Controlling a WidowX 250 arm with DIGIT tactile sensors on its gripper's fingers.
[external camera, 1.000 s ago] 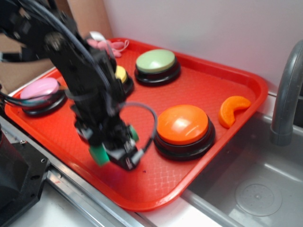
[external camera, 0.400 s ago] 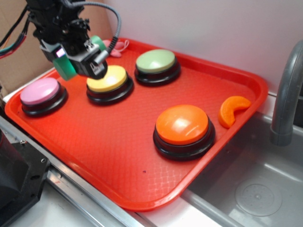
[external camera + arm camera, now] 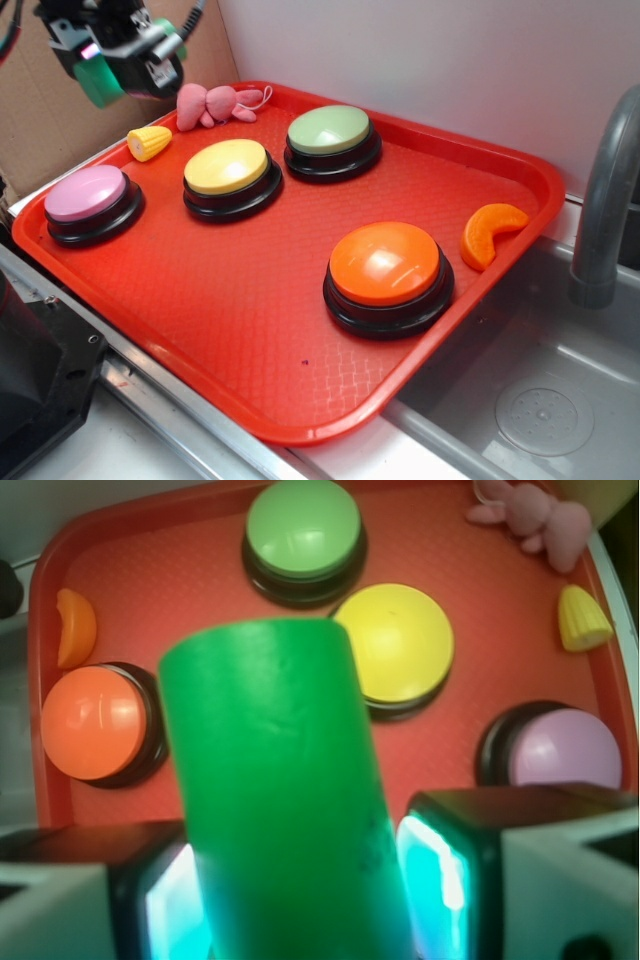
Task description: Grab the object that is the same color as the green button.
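Note:
My gripper point(image 3: 122, 66) hangs high above the far left corner of the red tray point(image 3: 250, 330), shut on the object, a smooth green cylinder point(image 3: 97, 82). In the wrist view the green cylinder point(image 3: 280, 790) fills the middle, clamped between both pads point(image 3: 432, 880). The green button point(image 3: 329, 131), pale sage dome on a black base, stands at the tray's far side, and the wrist view shows the green button point(image 3: 303, 528) at the top.
On the tray stand a yellow button point(image 3: 228, 170), a pink button point(image 3: 86, 196) and an orange button point(image 3: 386, 268). A yellow corn piece point(image 3: 149, 143), a pink soft toy point(image 3: 212, 102) and an orange slice point(image 3: 488, 232) lie there too. A sink point(image 3: 540, 400) with a grey tap point(image 3: 605, 205) is at the right.
The gripper has risen from low over the tray's front to high above its far left corner, carrying the green cylinder. The yellow button, corn and pink toy are now uncovered.

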